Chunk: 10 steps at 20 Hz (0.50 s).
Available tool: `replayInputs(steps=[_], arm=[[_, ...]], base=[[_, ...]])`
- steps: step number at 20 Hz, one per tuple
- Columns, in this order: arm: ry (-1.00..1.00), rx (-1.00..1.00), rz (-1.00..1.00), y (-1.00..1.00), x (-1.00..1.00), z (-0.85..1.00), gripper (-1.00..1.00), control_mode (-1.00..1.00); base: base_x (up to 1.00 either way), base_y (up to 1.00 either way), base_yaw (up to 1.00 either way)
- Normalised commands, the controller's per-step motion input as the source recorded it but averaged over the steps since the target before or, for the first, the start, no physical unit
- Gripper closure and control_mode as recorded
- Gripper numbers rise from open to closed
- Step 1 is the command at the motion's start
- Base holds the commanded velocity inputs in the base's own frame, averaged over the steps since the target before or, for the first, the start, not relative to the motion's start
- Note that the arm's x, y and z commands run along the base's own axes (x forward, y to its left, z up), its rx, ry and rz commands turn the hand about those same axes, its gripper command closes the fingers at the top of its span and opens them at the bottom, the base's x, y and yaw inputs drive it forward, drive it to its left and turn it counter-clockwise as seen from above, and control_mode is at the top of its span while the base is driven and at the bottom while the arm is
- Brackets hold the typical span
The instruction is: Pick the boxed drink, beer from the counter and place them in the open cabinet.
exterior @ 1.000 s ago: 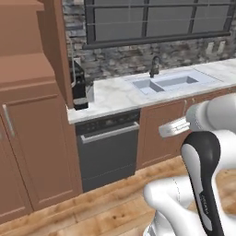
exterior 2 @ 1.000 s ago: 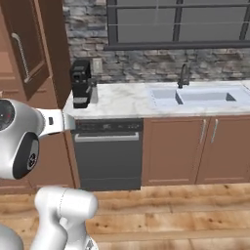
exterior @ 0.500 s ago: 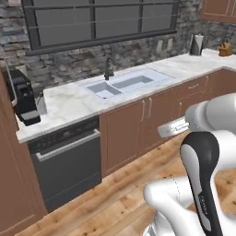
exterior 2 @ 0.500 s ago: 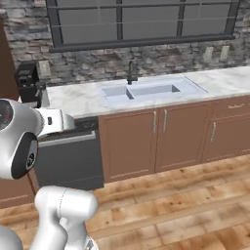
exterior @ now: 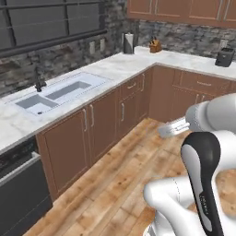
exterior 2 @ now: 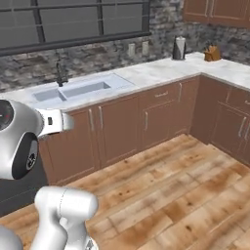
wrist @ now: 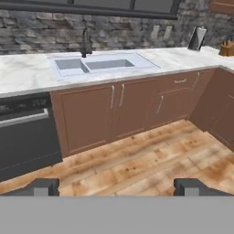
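wooden plank flooring [exterior 2: 185, 185] runs across the foreground of a kitchen with a grey stone back wall and a dark-framed window [exterior 2: 73, 22] whose top is cut off by the picture edge. white-grey marbled surface [exterior: 138, 62] runs along the wall and turns a corner at the far right, over brown lower cabinets [wrist: 137, 107] with silver bar handles. a double sink [wrist: 98, 65] is set into the surface, with a dark faucet [wrist: 85, 43] behind it. to the left of the sink cabinets a dark dishwasher front [wrist: 25, 137] is cut off by the edge of the hand view. near the corner stand a paper towel roll [exterior 2: 179, 48] and a knife block [exterior 2: 212, 52], both small and soft in detail; in the left base view a dark appliance [exterior: 225, 57] sits further along the side run, too blurred to name. upper cabinets [exterior: 184, 10] show just their lower parts. boxed drink, beer and open cabinet cannot be made out anywhere on the visible stretch of surface or wall. the gripper [wrist: 117, 187] hangs over the floor, well apart from the cabinets, its jaws spread wide with nothing between them; just the two dark fingertips [wrist: 42, 186] rise at the bottom of the hand view.
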Motion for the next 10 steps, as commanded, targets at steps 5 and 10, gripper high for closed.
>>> replayInputs(steps=[5, 10], arm=[[0.0, 0.0, 0.0, 0.0, 0.0, 0.0, -1.0, 1.0], [0.0, 0.0, 0.0, 0.0, 0.0, 0.0, -1.0, 1.0]], base=[[0.0, -0.51, -0.64], [0.0, -0.44, -0.66]])
